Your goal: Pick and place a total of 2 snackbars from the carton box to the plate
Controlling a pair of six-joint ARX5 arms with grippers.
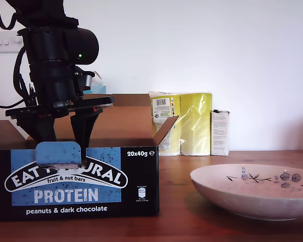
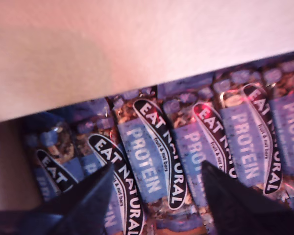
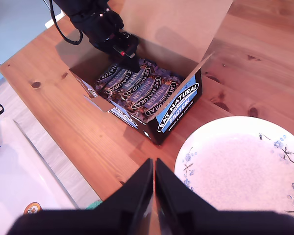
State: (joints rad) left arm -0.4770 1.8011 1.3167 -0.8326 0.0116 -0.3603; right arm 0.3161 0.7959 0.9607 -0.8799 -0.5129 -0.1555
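Light, flat snackbars [image 2: 152,161] in crinkly glossy wrappers, packed side by side in a row inside the carton box [image 1: 81,184]; likely slippery on the film and a little crushable, so best pinched across the narrow width near the middle of one bar, not by the thin sealed ends. Bars lying tight against each other, leaving little room for fingertips between neighbours.

First pincer [image 2: 157,196] released, jaws spread wide, tips hanging just above the row with one bar between them, not yet touching any wrapper as far as can be told. First arm reaching steeply down into the open box from above, at the exterior view's left, wrist roughly vertical, fingers dipping behind the front wall.

Second pincer [image 3: 154,196] clenched on nothing, fingers pressed together, held high above the counter [image 3: 83,132] between box and plate [image 3: 245,161], looking down on both.

Plate bare, on the counter beside the box, at the exterior view's right; no bar on it yet, so both transfers judged still to do
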